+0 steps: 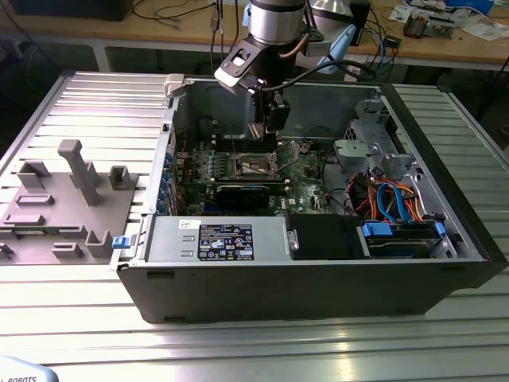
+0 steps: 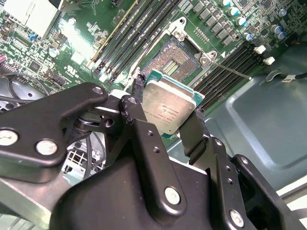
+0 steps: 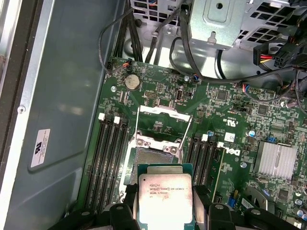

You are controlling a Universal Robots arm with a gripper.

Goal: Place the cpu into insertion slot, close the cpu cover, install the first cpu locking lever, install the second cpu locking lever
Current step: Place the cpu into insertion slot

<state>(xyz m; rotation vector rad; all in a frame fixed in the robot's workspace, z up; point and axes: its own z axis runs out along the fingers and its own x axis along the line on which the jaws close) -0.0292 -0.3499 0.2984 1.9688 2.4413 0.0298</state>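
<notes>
Claw (image 2: 169, 98) grips the chip (image 2: 169, 109) by two opposite edges between its black fingers (image 2: 194, 129). In both wrist views the chip hangs close over the bare socket (image 2: 175, 60), near the middle of the green board (image 3: 216, 120). The first wrist view adds the cover (image 3: 163, 111), tipped open beyond the socket. The exterior view, from its left: grey holder block (image 1: 75, 167), then open computer case (image 1: 318, 278) with the claw inside.

The arm (image 1: 274, 20) reaches in from the top centre of the exterior view, pointing straight down, and the gripper (image 1: 269, 135) hangs just above mid-frame. In the second wrist view, its two black fingers (image 2: 144, 129) are clamped on opposite edges of the cpu (image 2: 168, 108).
</notes>
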